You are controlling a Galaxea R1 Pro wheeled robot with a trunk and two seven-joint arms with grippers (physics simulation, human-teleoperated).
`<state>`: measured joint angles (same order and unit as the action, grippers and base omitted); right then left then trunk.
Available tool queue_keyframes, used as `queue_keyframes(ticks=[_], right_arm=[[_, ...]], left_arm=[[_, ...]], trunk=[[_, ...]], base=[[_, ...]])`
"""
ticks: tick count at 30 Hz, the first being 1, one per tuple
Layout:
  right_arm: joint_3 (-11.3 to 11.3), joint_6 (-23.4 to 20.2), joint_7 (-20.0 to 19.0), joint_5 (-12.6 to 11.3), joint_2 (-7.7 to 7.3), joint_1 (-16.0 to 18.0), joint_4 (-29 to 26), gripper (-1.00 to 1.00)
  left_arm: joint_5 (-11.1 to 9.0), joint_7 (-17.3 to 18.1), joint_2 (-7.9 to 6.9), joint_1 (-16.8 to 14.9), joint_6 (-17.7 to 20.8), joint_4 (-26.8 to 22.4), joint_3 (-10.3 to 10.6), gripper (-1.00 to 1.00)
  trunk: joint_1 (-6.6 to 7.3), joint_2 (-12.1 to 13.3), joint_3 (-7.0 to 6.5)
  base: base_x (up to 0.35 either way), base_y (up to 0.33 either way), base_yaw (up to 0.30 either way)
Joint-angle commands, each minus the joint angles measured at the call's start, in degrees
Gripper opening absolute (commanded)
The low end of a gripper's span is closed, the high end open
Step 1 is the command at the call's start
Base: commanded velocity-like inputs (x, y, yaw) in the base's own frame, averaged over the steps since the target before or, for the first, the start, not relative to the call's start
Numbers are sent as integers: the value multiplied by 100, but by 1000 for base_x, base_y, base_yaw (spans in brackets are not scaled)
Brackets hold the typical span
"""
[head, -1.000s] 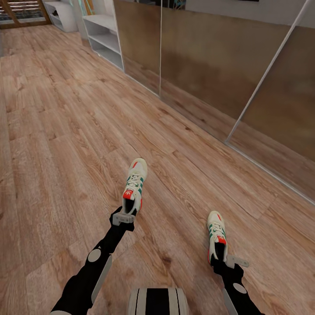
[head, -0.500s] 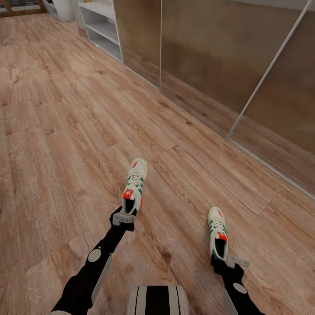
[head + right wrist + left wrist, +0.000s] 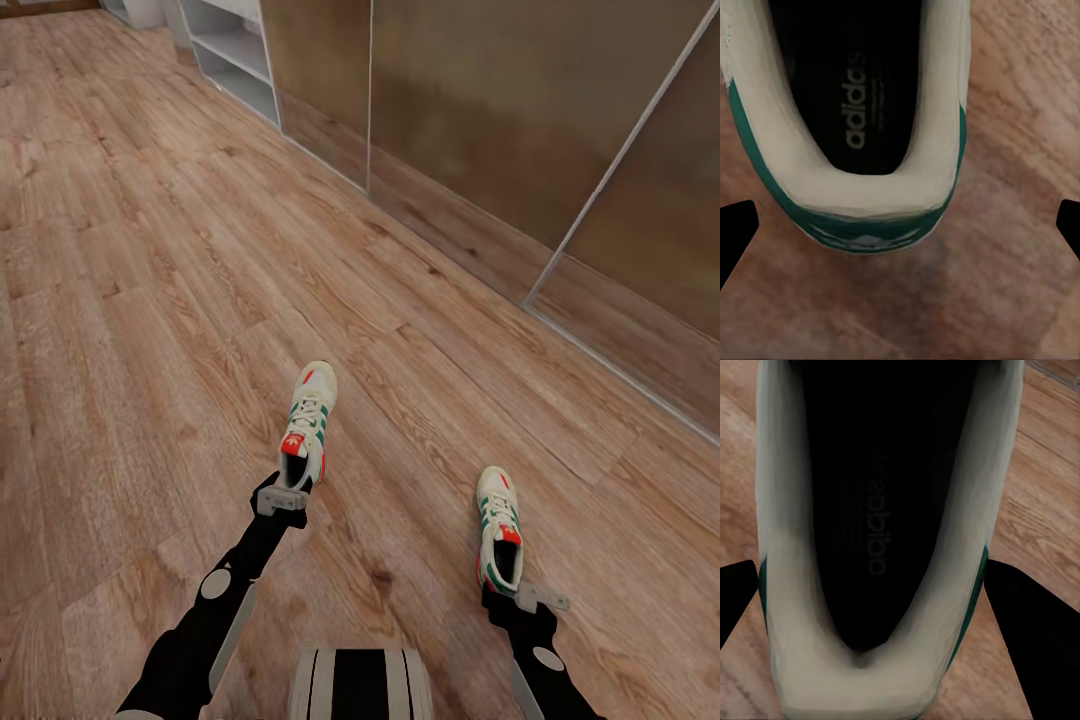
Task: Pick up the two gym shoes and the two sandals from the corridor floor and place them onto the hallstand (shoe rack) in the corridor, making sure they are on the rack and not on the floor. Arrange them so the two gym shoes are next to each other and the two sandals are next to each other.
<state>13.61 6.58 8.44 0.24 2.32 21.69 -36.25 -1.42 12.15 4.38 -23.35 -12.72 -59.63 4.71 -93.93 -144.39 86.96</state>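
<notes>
- Underfoot, wood-plank floor [image 3: 150, 300] spreads wide; a white shelf unit [image 3: 235, 50] stands far off.
- Left pincer [image 3: 283, 497] grips one gym shoe [image 3: 308, 420] by the heel.
- Right pincer [image 3: 520, 598] is open just behind the other shoe [image 3: 498, 525], well apart.

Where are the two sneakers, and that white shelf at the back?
Left shoe [image 3: 308, 420]: head view, on its laces.
Right shoe [image 3: 498, 525]: head view, on its laces.
Shelf [image 3: 235, 50]: head view, on a shelf board.

Both black arms are extended forward from the lower frame edge in the head view. The left gripper [image 3: 287, 492] is clamped on a gym shoe's heel at lower centre-left; the right gripper [image 3: 512, 592] is open just behind the other shoe's heel at lower right.
</notes>
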Motion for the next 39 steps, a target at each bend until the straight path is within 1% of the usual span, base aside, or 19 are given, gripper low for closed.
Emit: queue_keyframes(ticks=[1,4,5,11,29,39], right_arm=[[18,19,-1,2,5,2,2,100],[18,19,-1,2,5,2,3,100],[18,21,-1,2,5,2,0,100],[18,26,-1,2,5,2,-5,100],[18,28,-1,-2,-1,2,-1,100],[18,28,-1,-6,-53,2,2,100]], left_arm=[[-17,33,2,-3,-12,4,-5,-100],[-17,33,2,-3,-11,4,-5,-100],[-17,33,3,-3,-14,4,-5,-100],[-17,39,2,-3,-19,4,-9,-100],[-16,41,2,-3,-19,4,-14,-100],[-10,41,10,-3,-20,4,-14,-100]], trunk=[[-2,-2,25],[-9,-6,97],[-9,-6,99],[-9,-6,104],[-9,-6,105],[-9,-6,105]], base=[[0,0,164],[0,0,227],[0,0,230],[0,0,84],[21,0,4],[47,-19,0]])
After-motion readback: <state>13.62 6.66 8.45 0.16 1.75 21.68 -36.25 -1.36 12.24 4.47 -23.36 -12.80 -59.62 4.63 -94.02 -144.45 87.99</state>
